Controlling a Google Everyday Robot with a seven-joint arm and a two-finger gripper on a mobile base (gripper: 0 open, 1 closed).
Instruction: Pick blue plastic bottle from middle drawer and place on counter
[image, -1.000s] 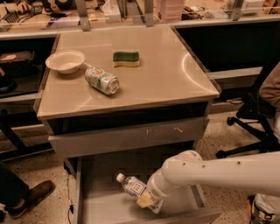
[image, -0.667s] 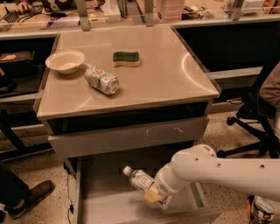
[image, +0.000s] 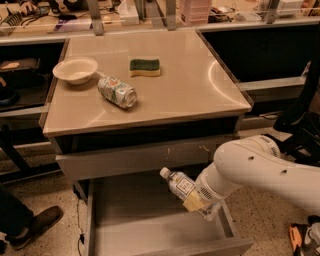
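The blue plastic bottle (image: 178, 184) had risen since a second earlier, when it lay low in the open middle drawer (image: 135, 222). It now hung clear of the drawer's grey floor, further right, its white cap up beside the scratched front of the drawer (image: 125, 159) above. It tilted, cap to the upper left and base to the lower right. The jaws, at the end of the white arm (image: 260, 167) over the drawer's right side, were clamped on the bottle's lower end. On the worktop (image: 195, 85) the bowl (image: 76, 70), soda can (image: 116, 91) and sponge (image: 145, 67) lay as before.
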